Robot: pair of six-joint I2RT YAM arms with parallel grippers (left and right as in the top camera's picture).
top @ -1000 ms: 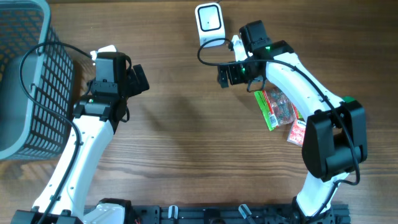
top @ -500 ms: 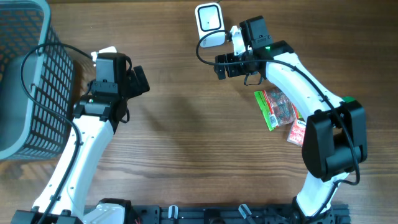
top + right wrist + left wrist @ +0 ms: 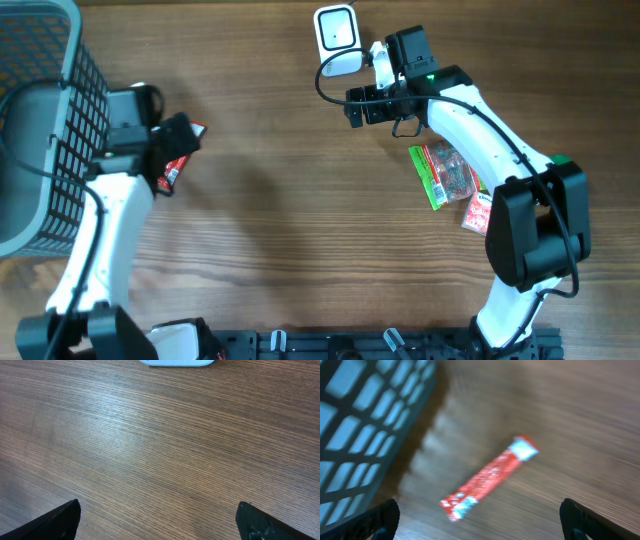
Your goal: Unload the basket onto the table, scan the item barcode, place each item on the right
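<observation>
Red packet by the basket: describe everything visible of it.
The red packet is long and thin, glossy-looking, with pale patches at both ends; its print is too blurred to read. It lies flat and diagonal on the wooden table, near the grey basket but apart from it. The open left gripper hovers above; only the table touches it.

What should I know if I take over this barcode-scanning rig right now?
Left gripper: open, holding nothing, above the red stick packet lying on the table beside the grey basket; its wrist view is blurred.
Right gripper: open, holding nothing, close to the white barcode scanner.
A green-edged packet and a red-and-white packet lie by the right arm.
Done: no item is at the scanner.
Left: pick up an item and show its barcode to the scanner.
</observation>
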